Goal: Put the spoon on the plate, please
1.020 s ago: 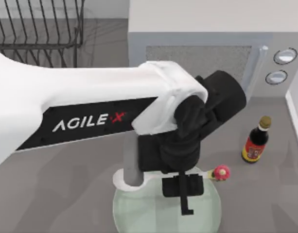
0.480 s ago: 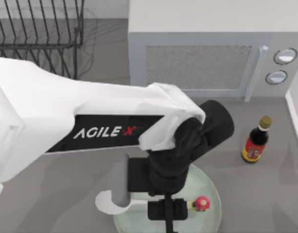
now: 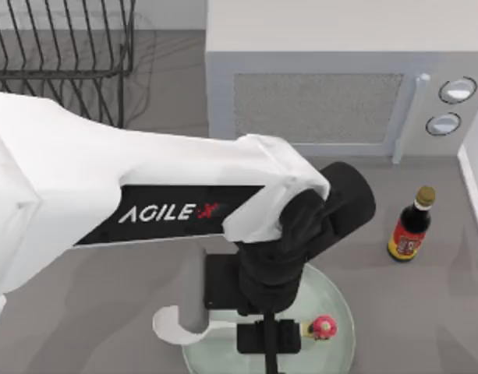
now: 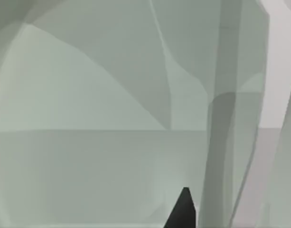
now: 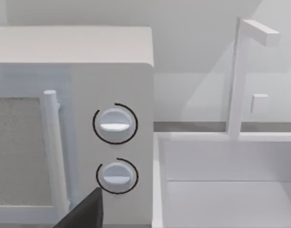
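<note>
While the left arm is blocking much of the pale-green plate [image 3: 336,312], a sauce bottle [image 3: 411,227] is standing at its 2 o'clock; the left gripper [image 3: 270,343] is grasping the white, pink-knobbed spoon [image 3: 323,326]; right fingers: cannot tell.

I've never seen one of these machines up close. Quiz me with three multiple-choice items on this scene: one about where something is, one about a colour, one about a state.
1. Where does the sauce bottle stand?
A. On the plate
B. On the table, right of the plate
C. In the dish rack

2. What colour is the knob at the spoon handle's tip?
A. Pink-red
B. Blue
C. Yellow

3. How does the spoon lie?
A. Wholly off the plate
B. Across the plate, its bowl past the left rim
C. Upright in the rack

Answers:
1 B: in the top view it stands apart from the plate, in front of the microwave.
2 A: the knob shows pink-red over the plate.
3 B: the left gripper is over the handle, bowl overhanging.
</note>
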Available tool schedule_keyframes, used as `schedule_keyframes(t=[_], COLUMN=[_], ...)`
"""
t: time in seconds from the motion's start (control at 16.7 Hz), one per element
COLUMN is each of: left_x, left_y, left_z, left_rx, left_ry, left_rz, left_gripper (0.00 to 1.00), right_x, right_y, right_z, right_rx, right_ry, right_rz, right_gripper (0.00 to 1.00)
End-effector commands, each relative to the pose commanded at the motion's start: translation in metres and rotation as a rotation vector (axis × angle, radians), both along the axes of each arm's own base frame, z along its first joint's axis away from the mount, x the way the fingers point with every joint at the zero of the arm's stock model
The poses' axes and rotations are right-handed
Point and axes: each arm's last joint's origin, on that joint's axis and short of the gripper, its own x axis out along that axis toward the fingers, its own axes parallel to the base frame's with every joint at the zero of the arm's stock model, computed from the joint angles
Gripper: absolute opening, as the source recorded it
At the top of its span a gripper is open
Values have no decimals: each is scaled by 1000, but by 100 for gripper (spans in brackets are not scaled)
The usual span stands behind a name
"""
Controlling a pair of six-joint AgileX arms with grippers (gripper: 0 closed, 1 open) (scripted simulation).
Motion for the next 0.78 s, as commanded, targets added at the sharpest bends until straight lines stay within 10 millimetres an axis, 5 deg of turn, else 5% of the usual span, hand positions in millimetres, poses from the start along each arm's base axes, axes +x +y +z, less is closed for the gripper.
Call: schedule_keyframes(t=[0.42,0.78], left_x=[0,0], left_y=[0,0], left_z=[0,0], left_rx=[0,0], left_ry=[0,0], left_rz=[0,0], left_gripper=[98,100], right_x=[0,0], right_y=[0,0], right_z=[0,0], right_rx=[0,0], right_ry=[0,0], right_rz=[0,0], right_gripper=[100,100])
